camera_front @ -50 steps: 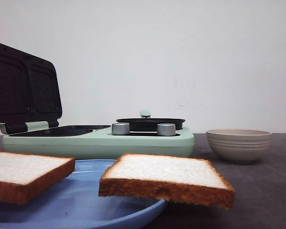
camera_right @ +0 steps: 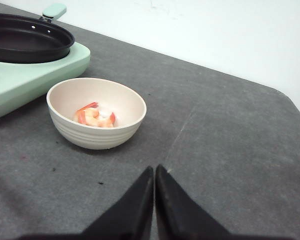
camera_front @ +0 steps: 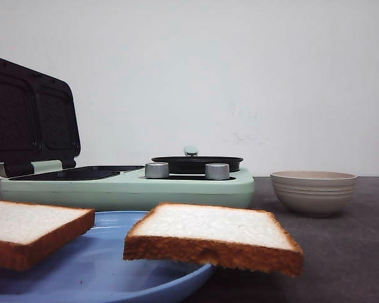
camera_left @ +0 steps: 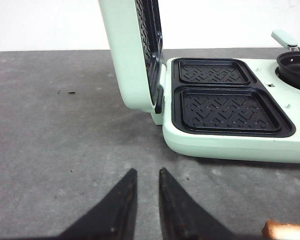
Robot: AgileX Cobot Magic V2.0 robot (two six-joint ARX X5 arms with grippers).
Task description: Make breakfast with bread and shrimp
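Observation:
Two slices of bread lie on a blue plate (camera_front: 107, 271) at the near edge of the front view: one slice (camera_front: 31, 230) on the left, the other (camera_front: 215, 235) overhanging the plate's right rim. A crust corner of bread (camera_left: 288, 229) shows in the left wrist view. A pink shrimp (camera_right: 96, 116) lies in the beige bowl (camera_right: 92, 137), also seen as the bowl (camera_front: 314, 190) at the right. My left gripper (camera_left: 147, 173) hovers over bare table, slightly open and empty. My right gripper (camera_right: 154, 168) is shut and empty, short of the bowl.
A mint-green sandwich maker (camera_front: 126, 186) stands behind the plate with its lid (camera_front: 31, 120) raised. Two dark grill plates (camera_left: 225, 107) lie exposed. Its round black pan (camera_right: 25, 40) sits beside the bowl. Grey table (camera_right: 230, 150) extends past the bowl.
The whole front view has shifted slightly to the left, the bread slices most. Nothing was grasped or released.

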